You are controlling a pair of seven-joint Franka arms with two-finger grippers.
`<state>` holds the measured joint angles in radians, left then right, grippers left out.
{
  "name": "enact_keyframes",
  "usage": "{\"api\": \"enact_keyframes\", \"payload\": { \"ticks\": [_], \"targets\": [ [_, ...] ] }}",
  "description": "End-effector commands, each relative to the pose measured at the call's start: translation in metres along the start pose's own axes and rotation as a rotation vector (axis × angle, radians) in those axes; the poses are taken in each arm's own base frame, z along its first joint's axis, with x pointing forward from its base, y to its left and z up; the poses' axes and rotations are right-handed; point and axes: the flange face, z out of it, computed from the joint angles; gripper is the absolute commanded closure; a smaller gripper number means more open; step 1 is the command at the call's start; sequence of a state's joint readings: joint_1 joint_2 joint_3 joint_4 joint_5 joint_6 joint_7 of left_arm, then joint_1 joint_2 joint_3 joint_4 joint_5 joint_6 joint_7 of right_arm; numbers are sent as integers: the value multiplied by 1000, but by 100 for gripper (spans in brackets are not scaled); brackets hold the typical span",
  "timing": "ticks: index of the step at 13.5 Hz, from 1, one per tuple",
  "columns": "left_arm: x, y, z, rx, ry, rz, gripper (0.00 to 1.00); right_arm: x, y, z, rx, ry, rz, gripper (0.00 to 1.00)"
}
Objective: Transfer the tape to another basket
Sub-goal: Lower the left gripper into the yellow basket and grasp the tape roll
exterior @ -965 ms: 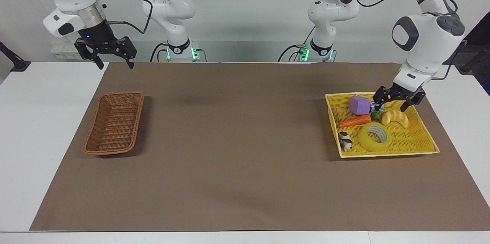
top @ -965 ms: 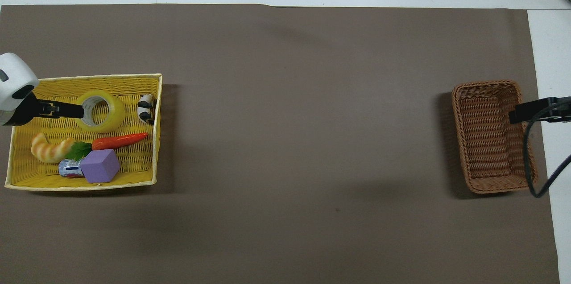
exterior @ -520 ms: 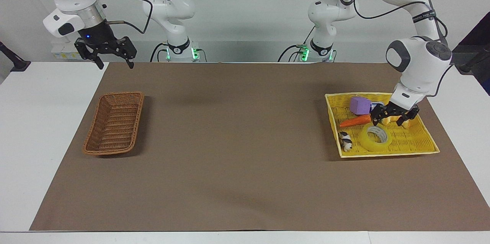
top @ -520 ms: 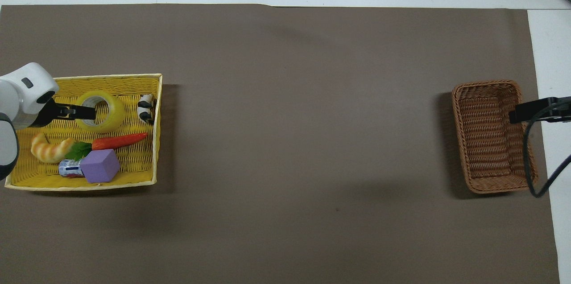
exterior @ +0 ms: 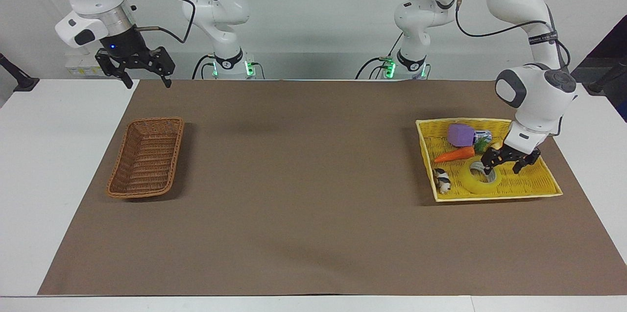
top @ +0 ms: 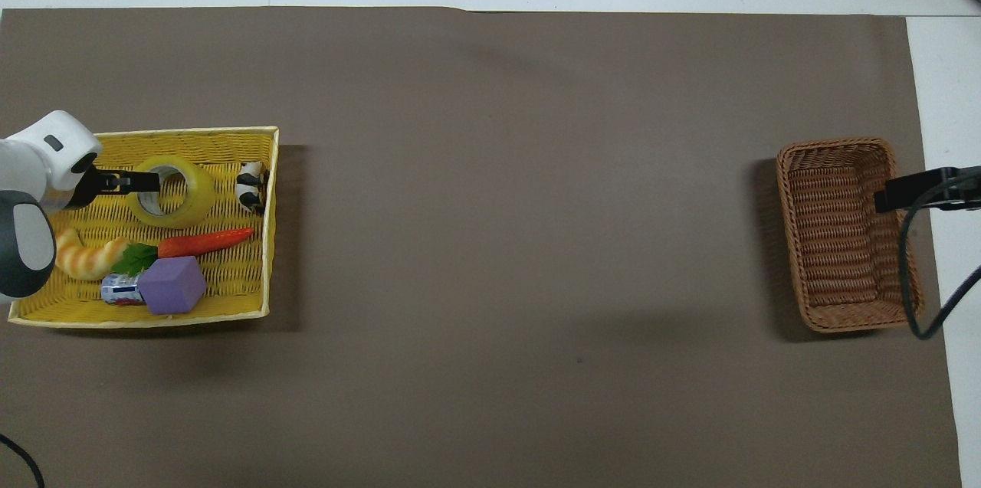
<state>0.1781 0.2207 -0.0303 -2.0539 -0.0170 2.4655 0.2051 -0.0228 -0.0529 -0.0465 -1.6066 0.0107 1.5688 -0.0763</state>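
In the facing view, the left gripper (exterior: 502, 167) hung spread at the tape (exterior: 479, 179), one finger in the core, the other at the roll's 3 o'clock side. The tape lay flat in the yellow tray (exterior: 539, 182), at 4 o'clock from the toy carrot (exterior: 453, 155). The right gripper (exterior: 145, 76) waited, spread, over the mat's edge, at 12 o'clock from the wicker basket (exterior: 145, 157). In the overhead view, the left gripper (top: 136, 181) crossed the tape (top: 172, 191) from 9 o'clock; the basket (top: 843, 231) stood at the right arm's end.
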Motion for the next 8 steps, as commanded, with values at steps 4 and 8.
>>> {"api": "enact_keyframes", "payload": {
  "ticks": [4,8],
  "targets": [
    [-10,3,3,-3,-33,5,100,-6,0,-1,2,-4,-18,0],
    [-6,6,-1,-5,-34,7,100,-10,7,0,9,-5,10,0]
  ]
}}
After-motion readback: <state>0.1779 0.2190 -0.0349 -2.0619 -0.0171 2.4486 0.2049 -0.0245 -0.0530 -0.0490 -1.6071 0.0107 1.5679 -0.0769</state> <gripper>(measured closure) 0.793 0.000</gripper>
